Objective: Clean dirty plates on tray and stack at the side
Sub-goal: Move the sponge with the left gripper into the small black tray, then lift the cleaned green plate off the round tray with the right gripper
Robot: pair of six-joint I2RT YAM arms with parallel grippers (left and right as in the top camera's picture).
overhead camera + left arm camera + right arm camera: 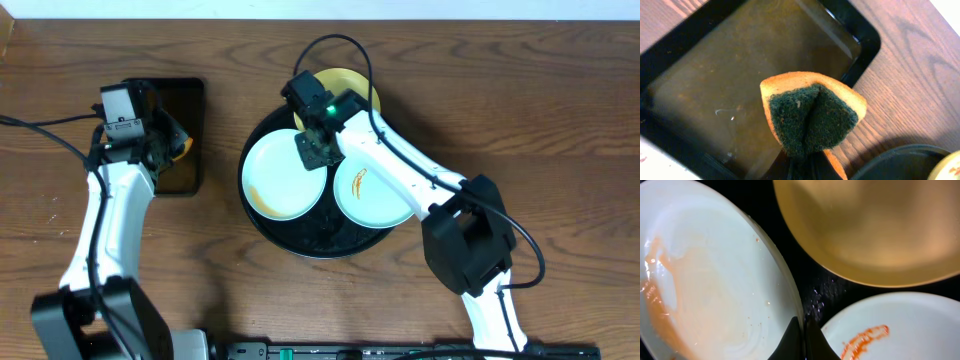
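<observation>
On the round black tray point(300, 246) lie two mint plates and a pale yellow plate point(352, 80) at the back. The left mint plate point(280, 175) has an orange-brown smear along its lower left; the right mint plate point(378, 198) carries a short orange streak. My right gripper point(803, 339) is shut on the left mint plate point(715, 280) at its right rim, between it and the right mint plate point(910, 325). My left gripper point(805, 169) is shut on a folded orange-and-green sponge point(812, 117), above the corner of a rectangular tray.
The rectangular black tray point(186, 100) with a thin film of liquid stands at the left, under the left gripper point(163, 143). Bare wooden table lies between the two trays. The right arm reaches over the round tray from the front right.
</observation>
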